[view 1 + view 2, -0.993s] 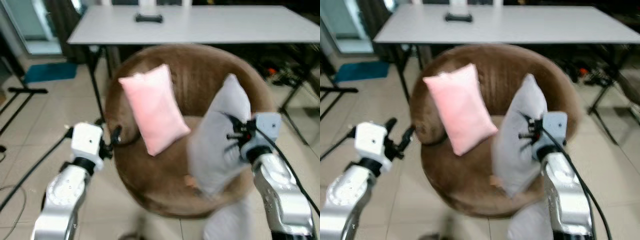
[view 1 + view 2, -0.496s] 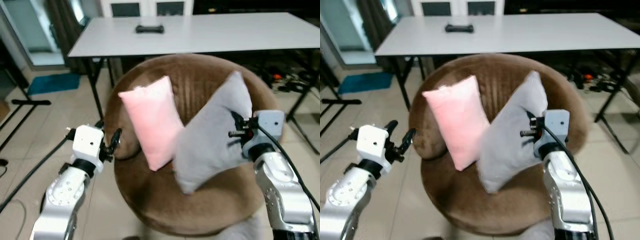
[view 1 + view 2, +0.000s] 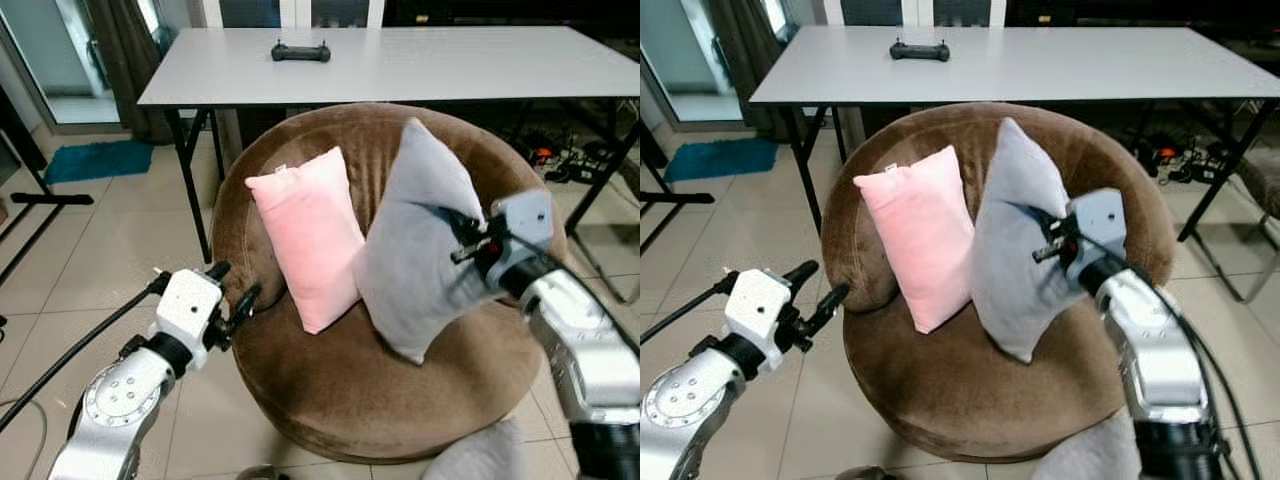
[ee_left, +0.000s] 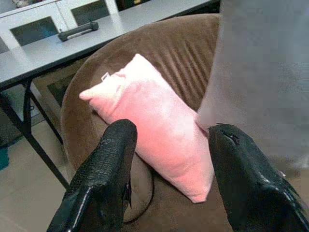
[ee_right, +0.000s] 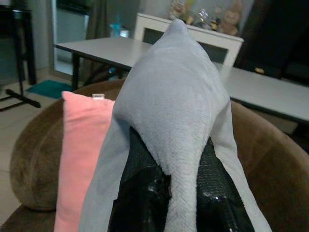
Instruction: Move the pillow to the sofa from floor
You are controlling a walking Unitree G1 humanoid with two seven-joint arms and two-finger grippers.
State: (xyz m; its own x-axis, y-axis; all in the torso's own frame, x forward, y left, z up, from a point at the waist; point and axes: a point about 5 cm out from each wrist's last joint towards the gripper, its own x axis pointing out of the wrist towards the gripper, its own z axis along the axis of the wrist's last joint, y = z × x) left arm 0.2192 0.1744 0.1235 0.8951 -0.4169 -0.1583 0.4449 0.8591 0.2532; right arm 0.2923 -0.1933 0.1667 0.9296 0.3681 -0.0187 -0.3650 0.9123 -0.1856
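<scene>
Grey plush pillow (image 3: 420, 245) is held above the round brown velvet sofa (image 3: 320, 390) seat, pinched by a fold in the right end effector (image 3: 1048, 240), probably for a clear drop. It leans beside a pink rectangular pillow (image 3: 305, 235). Left end effector (image 3: 232, 300) is held spread apart, empty, by the sofa's edge.

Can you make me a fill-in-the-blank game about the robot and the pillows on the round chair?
1. The right gripper is shut on the ____ pillow.
2. The pillow leaning on the brown sofa backrest, held by nothing, is ____.
3. The left gripper has its fingers ____ and holds nothing.
4. The black controller lies on the ____.

Missing words: grey; pink; open; table
</scene>
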